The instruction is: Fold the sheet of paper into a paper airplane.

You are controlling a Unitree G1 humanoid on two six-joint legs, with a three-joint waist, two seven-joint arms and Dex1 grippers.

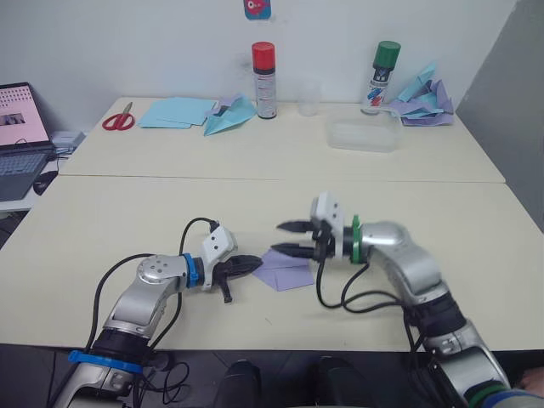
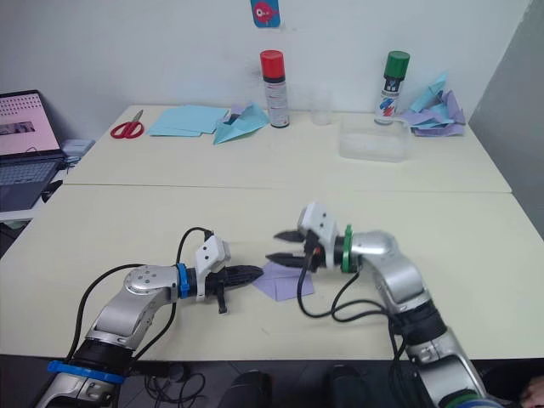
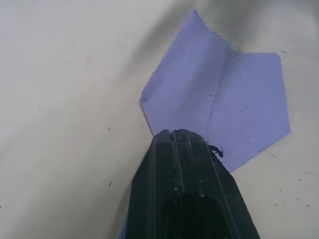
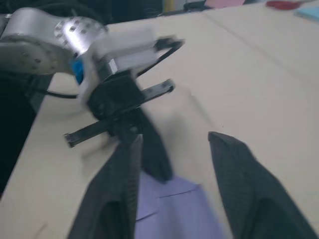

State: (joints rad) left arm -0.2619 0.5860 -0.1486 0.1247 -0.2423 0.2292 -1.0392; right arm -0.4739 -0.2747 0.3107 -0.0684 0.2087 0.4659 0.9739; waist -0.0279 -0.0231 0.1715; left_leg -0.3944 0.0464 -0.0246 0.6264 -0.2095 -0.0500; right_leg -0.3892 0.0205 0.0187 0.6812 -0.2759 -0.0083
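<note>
The sheet of paper is pale lavender and lies flat on the near table, folded into a pointed shape with angled flaps and creases. My left gripper is shut, and its tip rests on the sheet's left edge. My right gripper is open and hovers just above the sheet's far side, pointing toward the left gripper. In the right wrist view, the sheet lies below its two spread fingers.
On the far table stand a red-capped spray can, a green-capped can, a clear cup and a clear plastic box. Light blue sheets, a blue plane, scissors and a crumpled paper heap lie there too. A laptop sits far left.
</note>
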